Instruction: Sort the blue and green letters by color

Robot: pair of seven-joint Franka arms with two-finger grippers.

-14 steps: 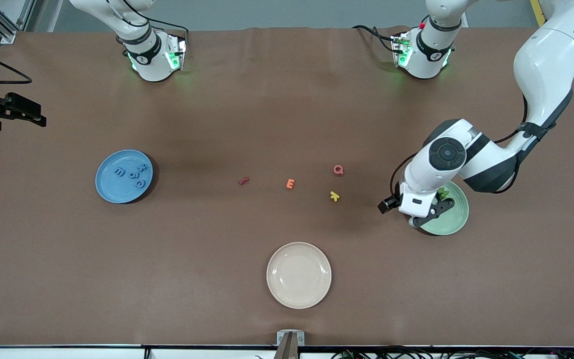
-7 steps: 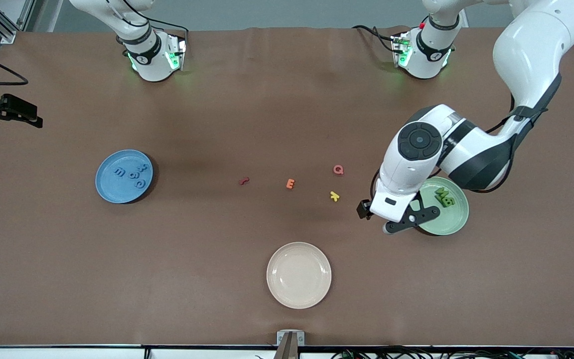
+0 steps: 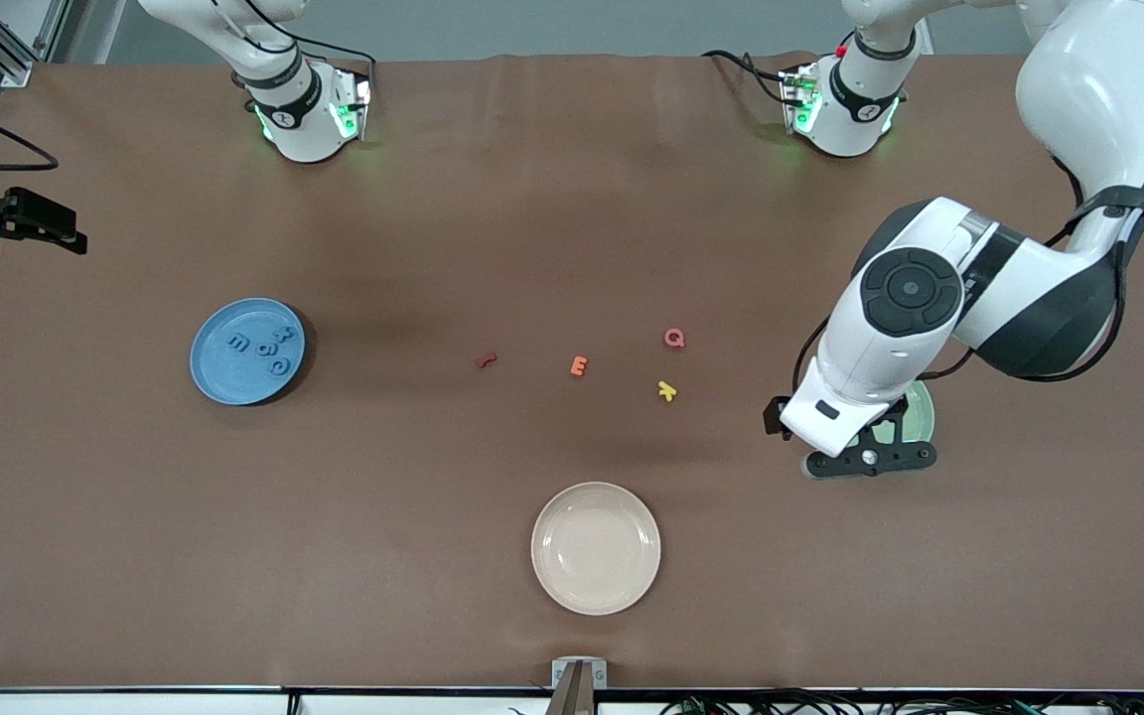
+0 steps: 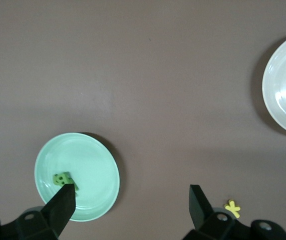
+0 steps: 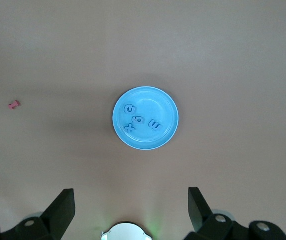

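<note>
Several blue letters lie on the blue plate toward the right arm's end; they also show in the right wrist view on that plate. Green letters lie on the green plate; in the front view the left arm hides them and most of the green plate. My left gripper is open and empty, up over that plate's edge, and shows in its wrist view. My right gripper waits open and empty, high above the table.
A red letter, an orange letter, a pink letter and a yellow letter lie mid-table. An empty cream plate sits nearer the front camera. The yellow letter and cream plate show in the left wrist view.
My left gripper stayed by the green plate and mainly rose, shifting a little sideways. The right gripper barely shifted.
</note>
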